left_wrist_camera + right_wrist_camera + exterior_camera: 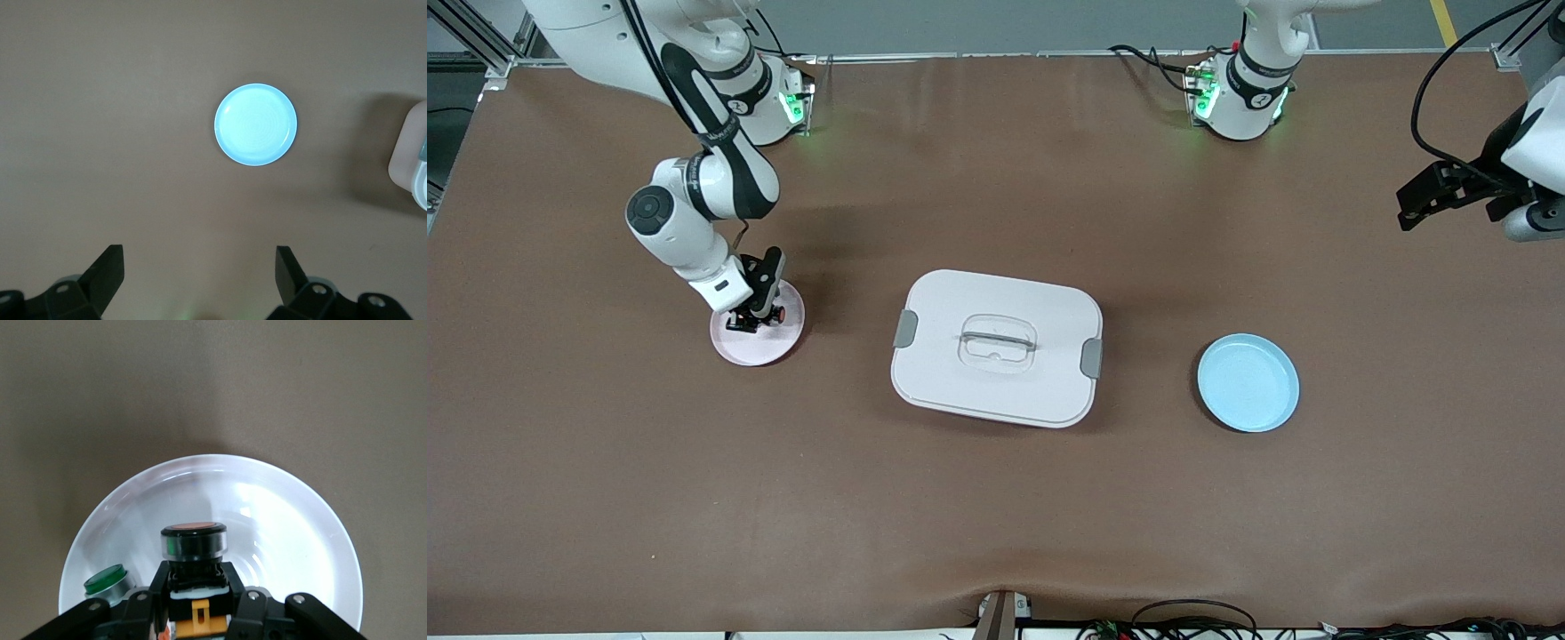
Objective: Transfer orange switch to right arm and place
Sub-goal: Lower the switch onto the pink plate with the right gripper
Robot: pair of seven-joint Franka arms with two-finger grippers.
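My right gripper is down over the pink plate at the right arm's end of the table. In the right wrist view the gripper is shut on the orange switch. The switch has a dark round cap, a black body and an orange clip, and is held low over the plate. I cannot tell whether it touches the plate. A whitish switch with a green tip lies on the plate beside it. My left gripper is open, empty and raised at the left arm's end, shown also in its wrist view.
A white lidded box with grey latches sits mid-table; its corner shows in the left wrist view. An empty blue plate lies toward the left arm's end, seen below the left gripper. Cables hang by the left arm.
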